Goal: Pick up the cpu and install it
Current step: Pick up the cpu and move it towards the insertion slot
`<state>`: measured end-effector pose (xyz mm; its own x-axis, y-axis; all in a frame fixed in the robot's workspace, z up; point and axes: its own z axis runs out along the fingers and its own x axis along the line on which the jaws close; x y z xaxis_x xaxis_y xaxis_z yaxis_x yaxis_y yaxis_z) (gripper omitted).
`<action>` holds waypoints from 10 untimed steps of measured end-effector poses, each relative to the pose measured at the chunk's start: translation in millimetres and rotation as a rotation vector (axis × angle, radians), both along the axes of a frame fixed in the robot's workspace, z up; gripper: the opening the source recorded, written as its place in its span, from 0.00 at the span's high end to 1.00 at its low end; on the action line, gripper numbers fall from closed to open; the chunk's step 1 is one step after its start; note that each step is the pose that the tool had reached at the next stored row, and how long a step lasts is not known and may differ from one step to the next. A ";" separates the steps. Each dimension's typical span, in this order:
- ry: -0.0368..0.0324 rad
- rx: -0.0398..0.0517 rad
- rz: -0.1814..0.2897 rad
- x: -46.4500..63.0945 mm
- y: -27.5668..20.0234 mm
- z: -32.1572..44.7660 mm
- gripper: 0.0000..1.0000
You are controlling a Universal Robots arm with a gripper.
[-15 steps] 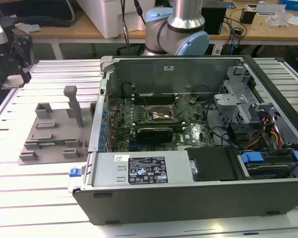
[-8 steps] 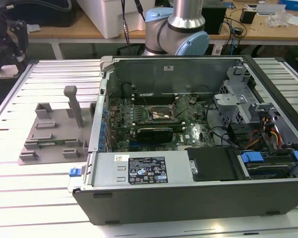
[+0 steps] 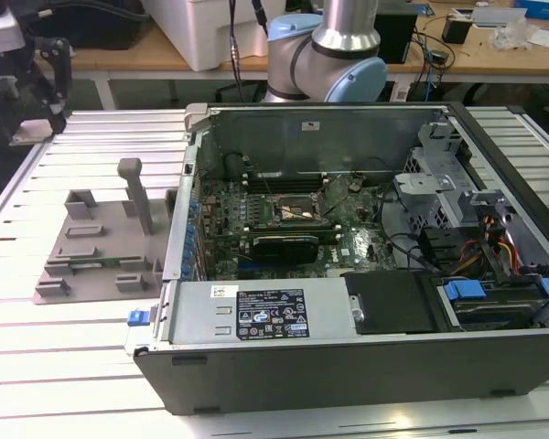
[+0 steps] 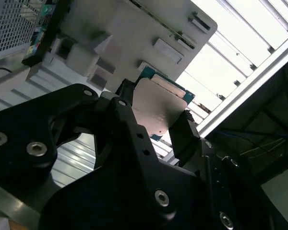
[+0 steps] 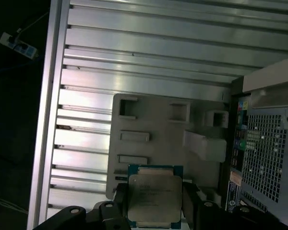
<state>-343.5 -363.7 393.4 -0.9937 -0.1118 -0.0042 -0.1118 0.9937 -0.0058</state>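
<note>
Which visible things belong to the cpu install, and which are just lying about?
Job: cpu, held in the shut pincer; socket frame; open computer case.
Lying about: grey holder tray; black card; power supply.

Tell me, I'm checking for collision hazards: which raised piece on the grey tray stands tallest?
The capped post on the tray's side nearest the computer case; every other piece is a low block.

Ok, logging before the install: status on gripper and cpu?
Gripper shut on the cpu. Cpu held clear of the grey tray, outside the computer case. Nothing seen in the way.
</note>
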 end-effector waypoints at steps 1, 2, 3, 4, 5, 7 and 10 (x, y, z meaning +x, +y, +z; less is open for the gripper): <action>0.0004 -0.0001 0.000 8.0 0.0 0.1 0.45; 0.0008 -0.0001 0.000 20.2 0.0 0.0 0.45; 0.0011 -0.0001 0.000 33.8 0.0 0.1 0.45; 0.0013 -0.0001 0.000 46.4 0.0 0.0 0.45; 0.0018 -0.0001 0.000 58.7 0.0 0.1 0.45; 0.0022 -0.0002 0.000 74.1 0.1 0.1 0.45; 0.0023 0.0000 0.000 88.8 0.0 0.0 0.45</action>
